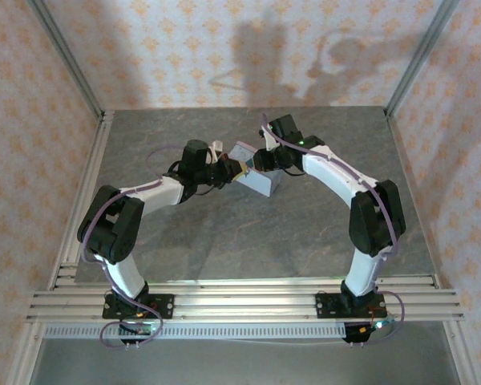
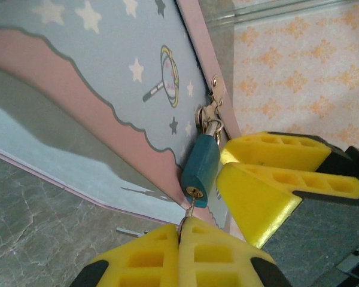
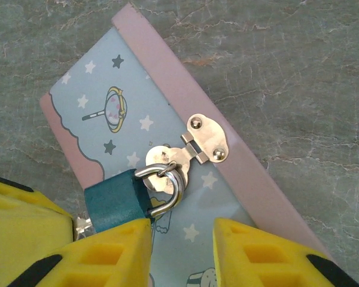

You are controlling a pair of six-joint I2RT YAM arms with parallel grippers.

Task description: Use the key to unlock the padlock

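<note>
At the near edge of the worktop (image 1: 264, 241) the two arm bases sit side by side, and both arms reach toward 12 o'clock to meet over a pale-blue tin (image 1: 255, 178) near the middle; nearest in the left wrist view, the left end effector (image 2: 180, 230) is clenched on the key (image 2: 189, 210), a thin pale sliver poking out of the seam between its pads toward 12 o'clock; the key's tip meets the keyhole (image 2: 194, 192) in the end face of the padlock (image 2: 201, 167), though how deep it sits I cannot tell; the blue body carries on toward 1 o'clock, so its long axis runs roughly in line with the key, keyhole end nearest the left arm; farther on, the shackle (image 3: 179, 185) passes through the hasp (image 3: 204, 139) on the tin's pink rim, and it does not look sprung yet; the right end effector (image 3: 182, 226) comes in from the other side, released, with nothing between its fingers but the starry lid; in its own view the padlock lies at about 8 o'clock, just above and seemingly touching the finger (image 3: 102, 257) at 7 o'clock, which may be steadying it; the left arm is nearer the keyhole and holds the key, so the coming move is probably a push along that shared axis, then a twist about it; the risk is the small body swinging on the hasp if unbraced.
</note>
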